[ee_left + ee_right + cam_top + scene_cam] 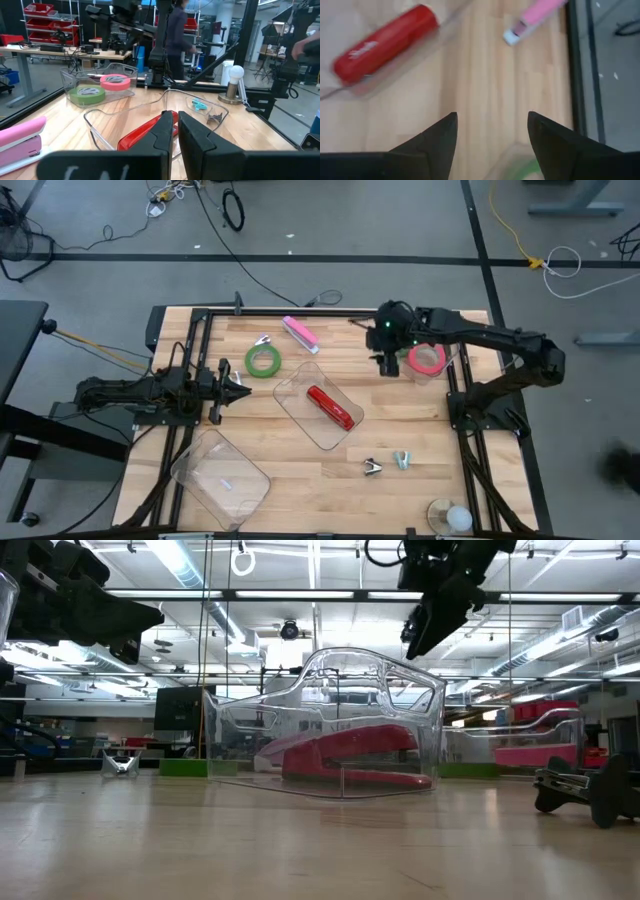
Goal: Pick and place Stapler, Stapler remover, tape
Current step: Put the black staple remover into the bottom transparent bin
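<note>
Your right tool (388,364) hangs released, fingers spread, over bare counter (420,435), with the red stapler (331,408) lying in its clear tray (296,383) toward the counter's middle, long axis diagonal. The pink tape ring (427,357) sits in a second clear tray just beside that tool, while a green ring (263,361) lies flat near the pink stapler (300,334). Your left tool (238,385) waits at the left side, clenched with only a sliver between its fingers; in the right wrist view a green blur between the fingers is cut off and hard to make out.

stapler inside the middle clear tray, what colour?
Red. The stapler in the clear tray shows best in the high view.
</note>
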